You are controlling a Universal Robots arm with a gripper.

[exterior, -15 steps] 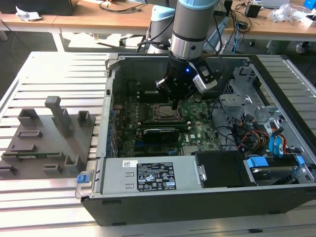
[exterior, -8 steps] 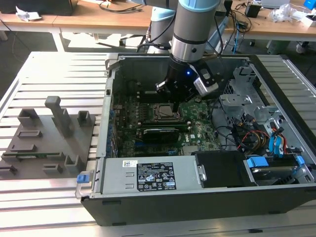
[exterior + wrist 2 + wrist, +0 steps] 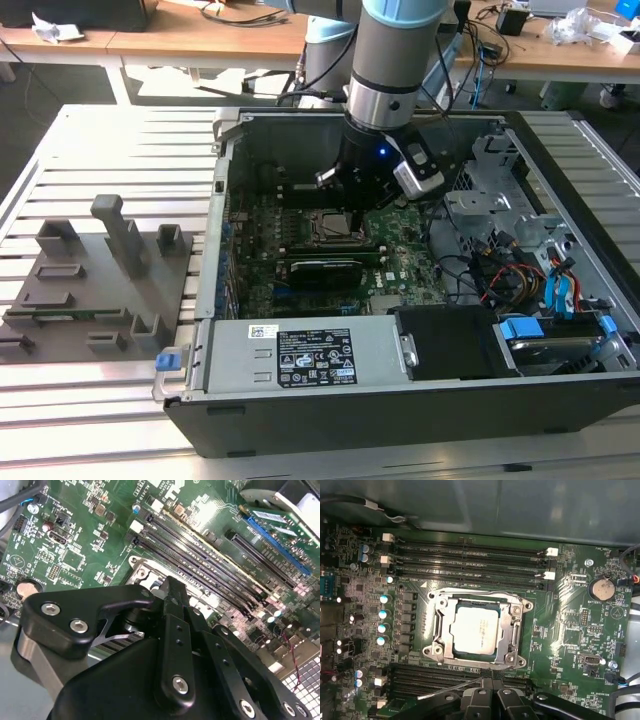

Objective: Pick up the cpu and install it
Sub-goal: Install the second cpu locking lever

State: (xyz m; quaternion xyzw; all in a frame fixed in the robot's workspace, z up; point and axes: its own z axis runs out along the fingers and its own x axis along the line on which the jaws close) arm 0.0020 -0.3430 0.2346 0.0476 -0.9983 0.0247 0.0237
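Note:
The cpu (image 3: 475,629), a pale square chip, lies flat inside the metal-rimmed socket frame (image 3: 514,630) on the green motherboard (image 3: 570,630). My gripper (image 3: 487,681) hangs just above the board beside the socket's edge, apart from the chip, and looks shut with nothing in it. In the second wrist view the gripper (image 3: 170,587) stands over a corner of the socket frame (image 3: 145,572), next to the black memory slots (image 3: 200,555). In the exterior view the gripper (image 3: 350,212) is inside the open computer case (image 3: 300,420), right over the socket (image 3: 335,230).
A thin metal lever (image 3: 447,690) juts out by the socket near the gripper. Memory slots (image 3: 470,555) run along both sides of the socket. Drive cage and cables (image 3: 520,260) fill the case at the exterior view's right. A grey fixture (image 3: 90,280) sits outside it on the left.

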